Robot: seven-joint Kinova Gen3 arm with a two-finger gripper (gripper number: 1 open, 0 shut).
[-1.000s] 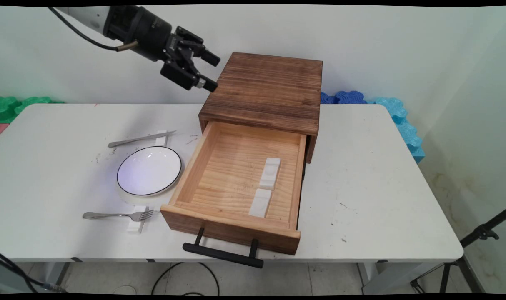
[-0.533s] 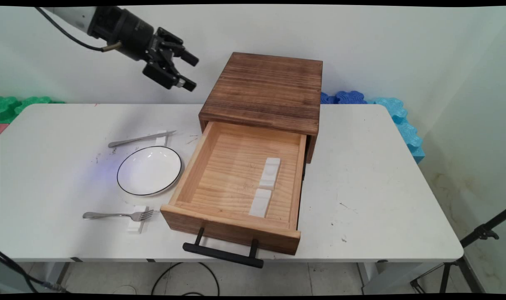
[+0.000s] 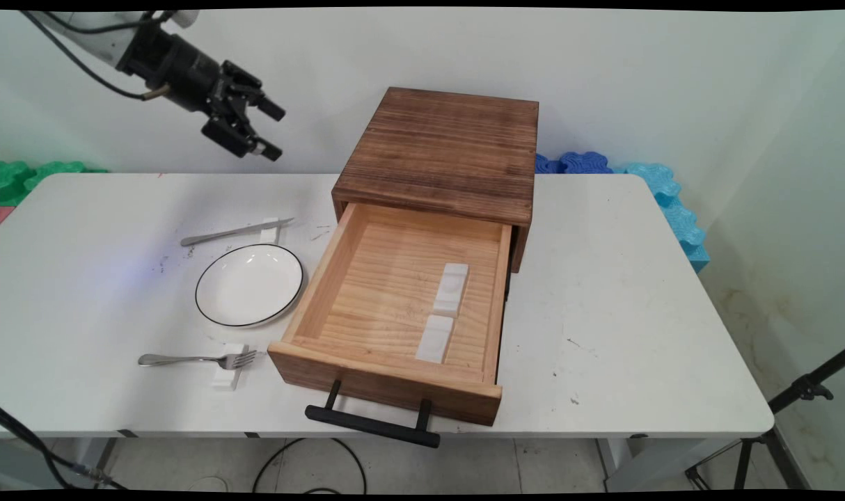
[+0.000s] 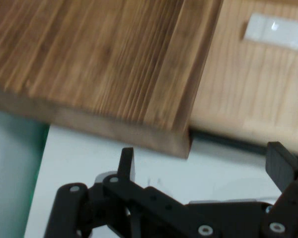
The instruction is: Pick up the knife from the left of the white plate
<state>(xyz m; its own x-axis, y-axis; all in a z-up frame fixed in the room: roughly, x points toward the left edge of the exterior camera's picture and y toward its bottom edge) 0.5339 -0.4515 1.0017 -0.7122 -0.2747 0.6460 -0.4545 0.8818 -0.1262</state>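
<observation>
White table (image 3: pixel 603 313) holds open wooden drawer box (image 3: pixel 443 149), plate (image 3: pixel 249 284) — knife (image 3: pixel 234 231), fork (image 3: pixel 198 360) beside it.

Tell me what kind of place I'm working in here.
Probably a robot lab's tabletop test setup: a plain white table against a bare wall, foam mats behind it, a tripod at the right, and staged props such as a wooden drawer box.

No lettering can be read anywhere (labels, brands, numbers).

In the hand view we see the wooden cabinet (image 4: pixel 104 64) ahead of the gripper (image 4: pixel 198 168) cut off at the top and left edges, the white block (image 4: pixel 275 30) in its drawer blurred, and the gripper's linkage cropped below.
</observation>
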